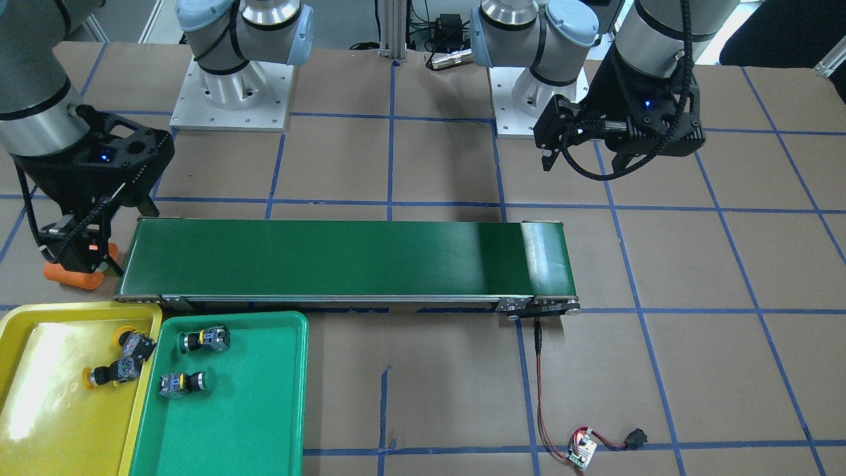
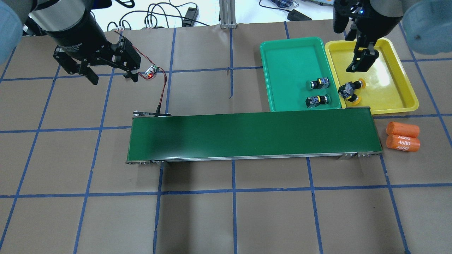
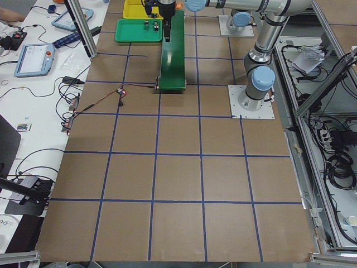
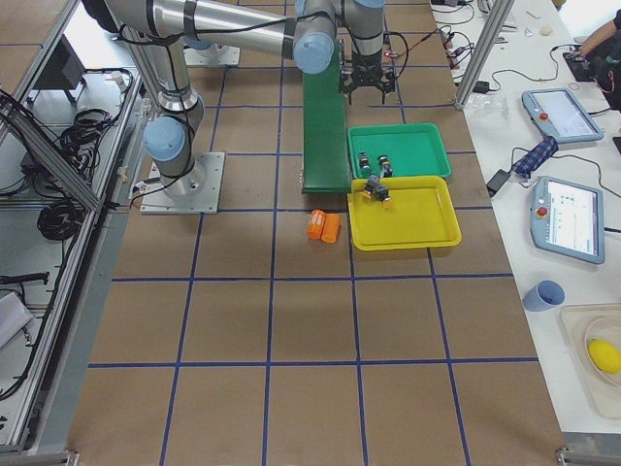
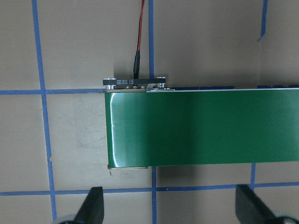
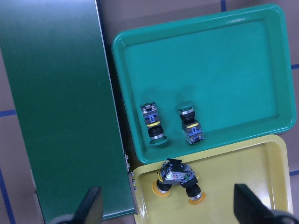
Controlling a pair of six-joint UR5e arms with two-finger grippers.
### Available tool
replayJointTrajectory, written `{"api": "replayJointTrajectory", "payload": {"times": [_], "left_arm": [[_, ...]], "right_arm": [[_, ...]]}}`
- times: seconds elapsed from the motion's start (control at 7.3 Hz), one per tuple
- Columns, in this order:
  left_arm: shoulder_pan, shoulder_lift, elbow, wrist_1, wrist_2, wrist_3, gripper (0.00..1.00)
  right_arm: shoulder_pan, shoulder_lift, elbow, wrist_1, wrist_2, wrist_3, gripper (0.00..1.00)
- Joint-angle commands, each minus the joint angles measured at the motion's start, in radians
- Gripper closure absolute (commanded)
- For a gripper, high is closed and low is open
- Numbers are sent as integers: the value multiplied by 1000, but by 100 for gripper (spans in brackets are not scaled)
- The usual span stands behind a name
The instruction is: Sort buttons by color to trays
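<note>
Right gripper (image 6: 168, 210): jaws spread wide with nothing between them, raised clear above the yellow tray (image 6: 261, 177). Seen from the right wrist camera, the two yellow buttons (image 6: 176, 175) lie in that tray directly ahead of the jaws and between the two fingers. They are on their sides, contact blocks touching, with the caps splayed apart and pointing back toward the fingers. Farther ahead of the jaws, past the shared rims, the green tray (image 6: 224, 70) holds the two green buttons (image 6: 152, 122). These lie on their sides, side by side but apart. One has its cap toward the jaws and the other has its cap away. The two trays sit edge to edge, both against the long side of the conveyor belt (image 6: 60, 116), which runs along the side of one finger. Two orange cylinders (image 2: 402, 135) lie on the table off the belt's end, outside both trays. Left gripper (image 5: 170, 210): jaws open and empty, held above the table (image 5: 74, 56). The other end of the belt lies ahead of them, with a red wire (image 5: 139, 28) plugged into its frame. A small circuit board (image 2: 152, 70) lies just beside this gripper in the overhead view.
</note>
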Motion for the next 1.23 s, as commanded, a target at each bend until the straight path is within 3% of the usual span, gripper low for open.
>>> {"api": "replayJointTrajectory", "payload": {"times": [0.0, 0.27, 0.55, 1.1], "left_arm": [[0, 1, -1, 0, -1, 1, 0], [-2, 3, -1, -2, -1, 2, 0], [0, 4, -2, -3, -1, 4, 0], [-2, 9, -18, 0, -1, 4, 0]], "right_arm": [[50, -43, -55, 100, 1, 224, 0], [55, -84, -51, 139, -1, 495, 0], [57, -112, -57, 153, 1, 540, 0], [58, -113, -46, 156, 2, 1021, 0]]}}
